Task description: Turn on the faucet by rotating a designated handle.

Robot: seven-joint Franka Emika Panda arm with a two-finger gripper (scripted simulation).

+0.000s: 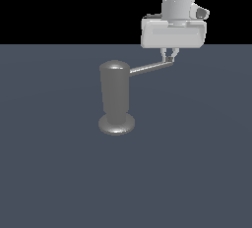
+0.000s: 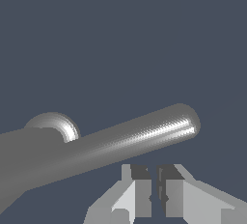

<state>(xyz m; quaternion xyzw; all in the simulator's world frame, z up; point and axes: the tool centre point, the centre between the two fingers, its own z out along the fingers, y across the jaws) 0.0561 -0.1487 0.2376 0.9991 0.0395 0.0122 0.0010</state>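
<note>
Nearly closed pincer [image 1: 170, 55] hangs at the handle [image 1: 147, 68] tip; faucet [image 1: 115, 94] upright.

Slate-blue desk with one faucet standing on it

The desk [image 1: 54, 173] is a flat, plain, dark slate-blue surface that fills the lower part of the exterior view and ends at a straight far edge against black. The faucet [image 1: 115, 97] stands upright on it, a little toward the far side and near the middle between the exterior view's left and right, its round flared base flat on the surface. In the wrist view the same plain blue surface fills the background behind the faucet.
</note>
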